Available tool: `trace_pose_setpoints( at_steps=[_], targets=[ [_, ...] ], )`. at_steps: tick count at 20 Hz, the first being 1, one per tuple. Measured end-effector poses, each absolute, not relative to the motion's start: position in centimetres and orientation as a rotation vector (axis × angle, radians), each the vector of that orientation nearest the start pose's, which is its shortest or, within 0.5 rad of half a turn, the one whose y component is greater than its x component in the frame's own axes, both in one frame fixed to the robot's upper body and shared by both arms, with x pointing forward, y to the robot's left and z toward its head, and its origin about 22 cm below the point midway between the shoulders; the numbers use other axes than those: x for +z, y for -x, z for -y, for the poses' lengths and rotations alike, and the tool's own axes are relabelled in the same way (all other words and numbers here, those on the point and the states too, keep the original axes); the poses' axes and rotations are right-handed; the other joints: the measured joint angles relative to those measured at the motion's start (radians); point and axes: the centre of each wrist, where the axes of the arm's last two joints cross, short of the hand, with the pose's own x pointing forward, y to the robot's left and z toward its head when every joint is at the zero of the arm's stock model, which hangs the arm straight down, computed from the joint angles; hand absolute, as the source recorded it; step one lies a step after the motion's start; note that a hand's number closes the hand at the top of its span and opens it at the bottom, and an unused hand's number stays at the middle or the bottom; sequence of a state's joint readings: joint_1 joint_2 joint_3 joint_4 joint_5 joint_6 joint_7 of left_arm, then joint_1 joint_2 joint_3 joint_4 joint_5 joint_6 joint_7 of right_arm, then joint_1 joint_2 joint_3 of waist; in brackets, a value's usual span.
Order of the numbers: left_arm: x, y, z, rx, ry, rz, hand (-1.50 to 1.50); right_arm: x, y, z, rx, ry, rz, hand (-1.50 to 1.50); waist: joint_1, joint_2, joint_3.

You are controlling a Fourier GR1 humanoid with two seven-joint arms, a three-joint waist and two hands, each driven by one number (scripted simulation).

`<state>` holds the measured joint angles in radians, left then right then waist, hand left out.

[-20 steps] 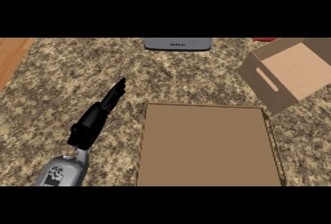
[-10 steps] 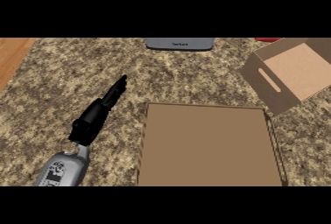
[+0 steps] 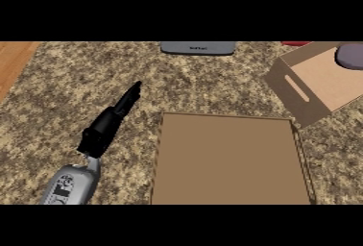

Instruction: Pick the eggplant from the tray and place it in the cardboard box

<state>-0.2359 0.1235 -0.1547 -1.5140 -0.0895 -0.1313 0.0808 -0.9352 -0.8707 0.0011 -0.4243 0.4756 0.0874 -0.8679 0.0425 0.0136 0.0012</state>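
Observation:
The flat brown tray (image 3: 230, 161) lies in the middle of the counter with nothing on it. The cardboard box (image 3: 312, 84) stands open at the upper right, a slot handle in its near wall. A dull purple rounded thing (image 3: 351, 56), which looks like the eggplant, shows at the right edge over the box's inside; what holds it is cut off. My left hand (image 3: 106, 127) rests left of the tray, fingers straight and pointing up the counter, holding nothing. My right hand does not show.
A grey flat device (image 3: 197, 47) lies at the counter's far edge. A red thing (image 3: 294, 43) peeks in behind the box. A wooden strip (image 3: 14, 60) borders the speckled counter at the far left.
The purple rounded thing has come into view at the right edge over the box. The left hand has barely moved.

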Motion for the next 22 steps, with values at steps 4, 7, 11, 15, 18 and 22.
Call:
trace_pose_setpoints(
  at_steps=[4, 7, 11, 15, 18, 22],
  targets=[
    [4.6, -28.9, -19.2, -0.491, 0.077, 1.618, 0.0, 17.1, -39.6, 45.4, 1.075, 0.743, 1.767, -1.5, 0.011, 0.004, 0.001],
    [4.8, -29.0, -19.0, -0.493, 0.076, 1.62, 0.0, 15.5, -39.7, 45.2, 1.036, 0.668, 1.692, -1.5, 0.015, 0.007, 0.001],
    [5.0, -28.9, -19.0, -0.497, 0.08, 1.626, 0.0, 14.4, -39.6, 45.3, 1.008, 0.599, 1.663, -1.5, 0.02, 0.01, 0.002],
    [4.8, -28.8, -19.1, -0.498, 0.084, 1.627, 0.0, 14.5, -39.6, 45.5, 0.872, 0.486, 1.736, -1.5, 0.022, 0.013, 0.003],
    [4.9, -28.9, -19.0, -0.498, 0.083, 1.629, 0.0, 14.8, -39.4, 46.0, 0.7, 0.426, 1.806, -1.5, 0.021, 0.014, 0.004],
    [4.8, -28.9, -19.0, -0.491, 0.079, 1.635, 0.0, 15.3, -38.6, 47.5, 0.47, 0.343, 1.855, -1.5, 0.018, 0.016, 0.005]
  ],
)
